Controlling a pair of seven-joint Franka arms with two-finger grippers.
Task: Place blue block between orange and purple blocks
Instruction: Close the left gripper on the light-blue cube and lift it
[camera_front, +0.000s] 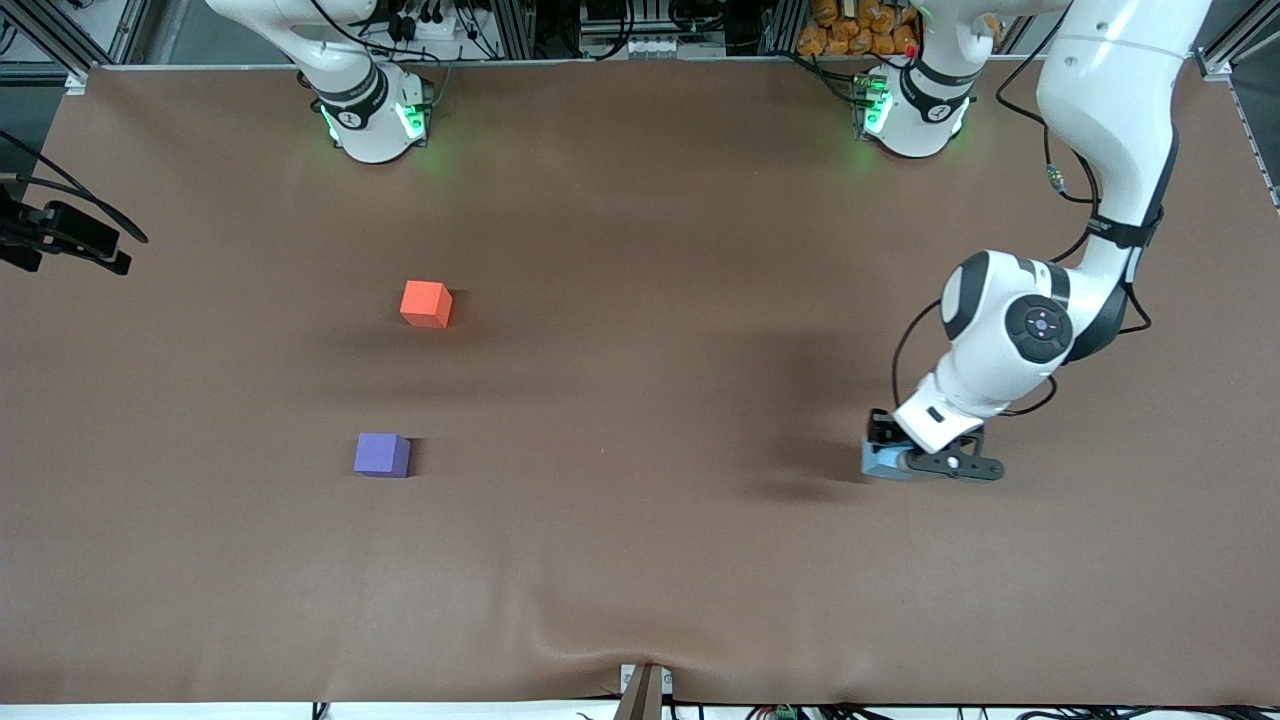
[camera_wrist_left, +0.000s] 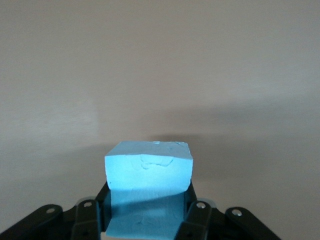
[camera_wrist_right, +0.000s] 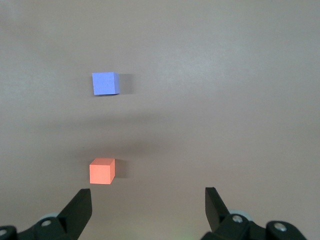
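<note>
The sky-blue block (camera_front: 879, 462) hangs above the table toward the left arm's end, and my left gripper (camera_front: 892, 452) is shut on it. In the left wrist view the blue block (camera_wrist_left: 149, 172) fills the space between the black fingers (camera_wrist_left: 194, 216) of the left gripper (camera_wrist_left: 148, 205). The orange block (camera_front: 426, 303) and the purple block (camera_front: 381, 454) stand apart toward the right arm's end, with the purple one nearer the front camera. My right gripper (camera_wrist_right: 148, 192) hangs open high above the orange block (camera_wrist_right: 102, 171) and purple block (camera_wrist_right: 105, 83), with nothing between its fingers.
A brown mat (camera_front: 640, 400) covers the table. My black right gripper with cables (camera_front: 62, 236) juts in at the right arm's end. The two arm bases (camera_front: 375, 115) (camera_front: 912, 110) stand along the table's edge farthest from the front camera. The mat bulges at the front edge (camera_front: 645, 655).
</note>
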